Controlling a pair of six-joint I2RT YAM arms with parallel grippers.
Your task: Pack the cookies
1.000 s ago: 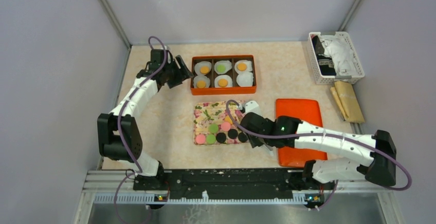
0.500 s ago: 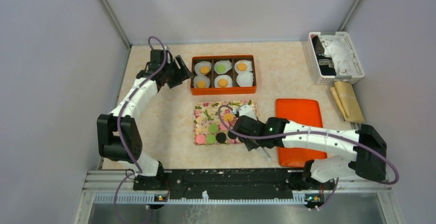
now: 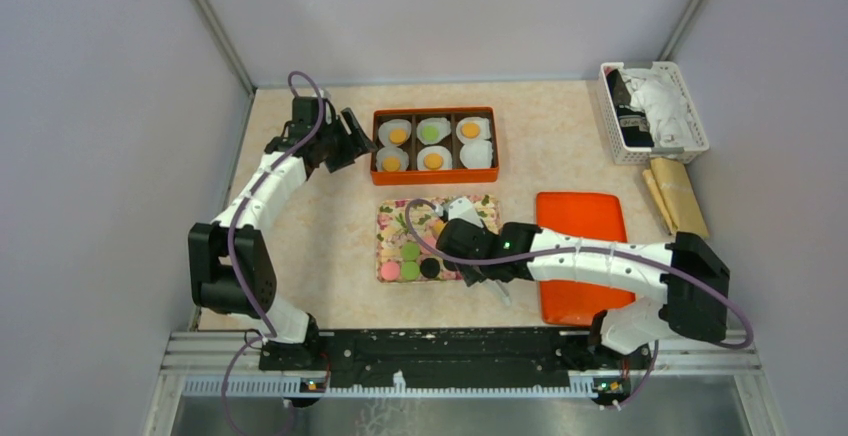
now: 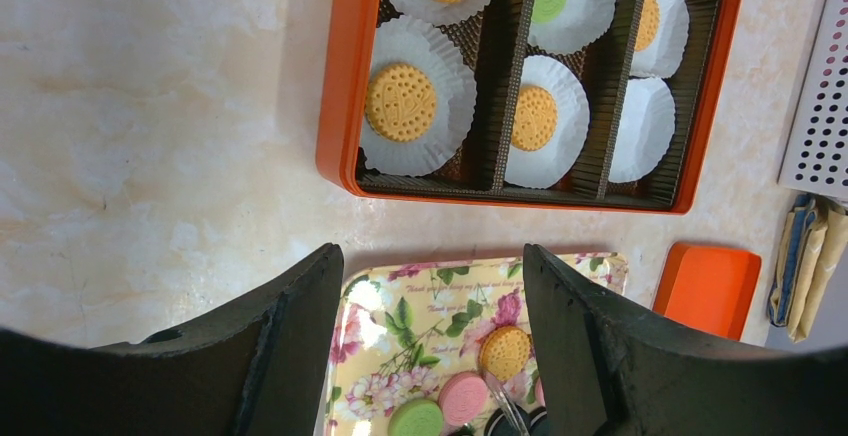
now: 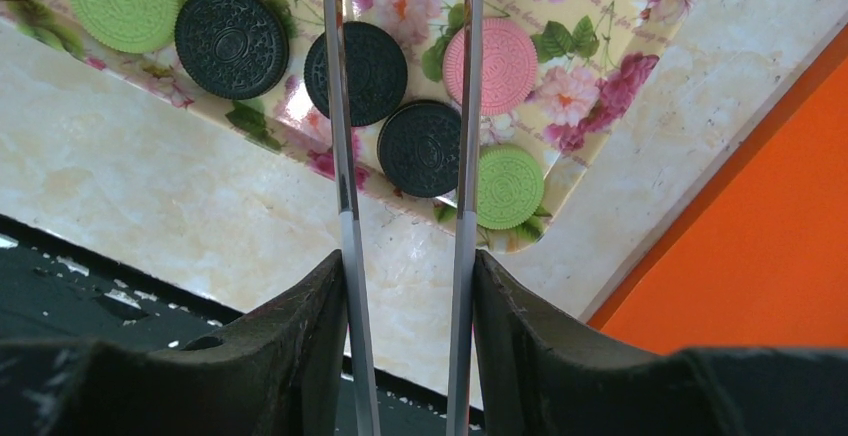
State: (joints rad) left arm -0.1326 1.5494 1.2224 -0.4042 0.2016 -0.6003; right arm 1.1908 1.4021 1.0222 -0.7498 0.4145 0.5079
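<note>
Between my right jaws run the two thin arms of a pair of tweezers [image 5: 346, 186], clamped from both sides, prongs parted over black cookies [image 5: 420, 149] on the floral tray [image 5: 610, 56] just beyond. Pink and green ones lie beside them. Pale marbled desk [image 5: 150, 196] surrounds the tray, and a flat orange tray [image 5: 770, 226] lies to the right. My left jaws hang wide apart, holding nothing. Beyond them the orange box [image 4: 335, 106] holds more cookies in paper cups [image 4: 640, 131]. Grey walls [image 3: 450, 16] enclose the desk.
</note>
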